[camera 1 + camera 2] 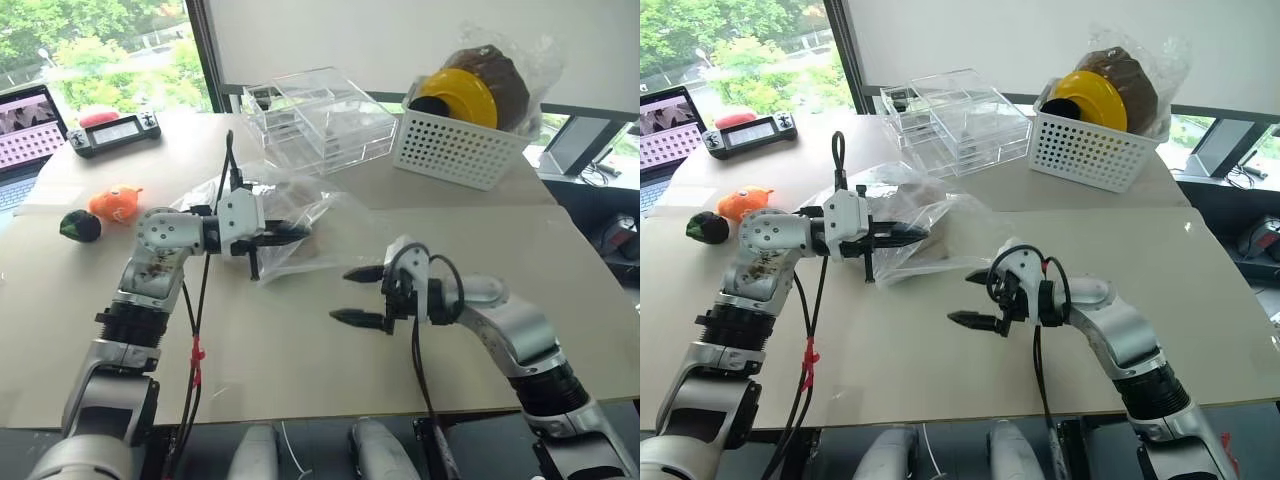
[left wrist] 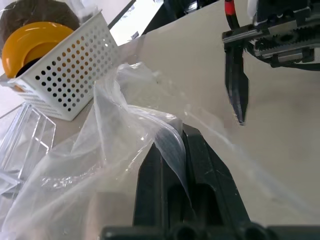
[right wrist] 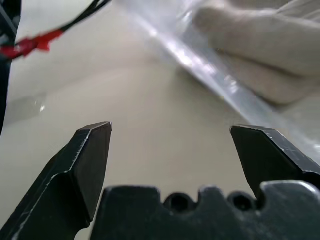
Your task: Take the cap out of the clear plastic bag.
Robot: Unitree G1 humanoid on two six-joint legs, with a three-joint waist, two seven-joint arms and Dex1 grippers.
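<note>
Left tool (image 1: 300, 232) pinched on clear plastic bag (image 1: 320, 215), right tool (image 1: 352, 295) wide, empty; white basket (image 1: 455, 150) beyond.

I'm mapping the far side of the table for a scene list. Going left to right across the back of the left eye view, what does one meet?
Laptop → black handheld controller → clear plastic boxes → white perforated basket holding the yellow hat and the dark brown hat.

I can read no text, label, brand or number on anything on my counter or beyond it.
</note>
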